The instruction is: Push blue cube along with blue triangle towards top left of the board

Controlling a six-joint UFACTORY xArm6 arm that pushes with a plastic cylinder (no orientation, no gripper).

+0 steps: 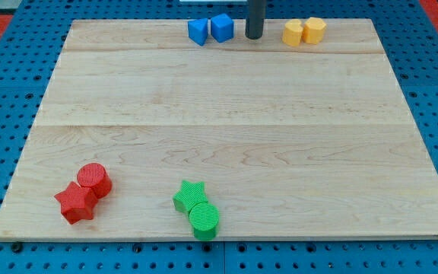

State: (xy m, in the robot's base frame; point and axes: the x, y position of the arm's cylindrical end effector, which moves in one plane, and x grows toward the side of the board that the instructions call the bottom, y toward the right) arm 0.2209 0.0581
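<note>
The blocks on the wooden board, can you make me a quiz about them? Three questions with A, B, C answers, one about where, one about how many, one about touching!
1. Where is my tip?
A. Between the blue pair and the yellow pair, at the view's top
B. Beside the red blocks
C. In the middle of the board

2. How many blocks are on the board?
A. Six
B. Eight
C. Ten

3. Is my tip touching the blue cube?
A. Yes, pressed against it
B. No, a small gap shows
C. It sits on top of it

Answers:
1. A: the rod stands right of the blue cube and left of the yellow blocks.
2. B: the blue cube and blue triangle, two yellow, the red blocks, the green blocks.
3. B: bare wood shows between them.
</note>
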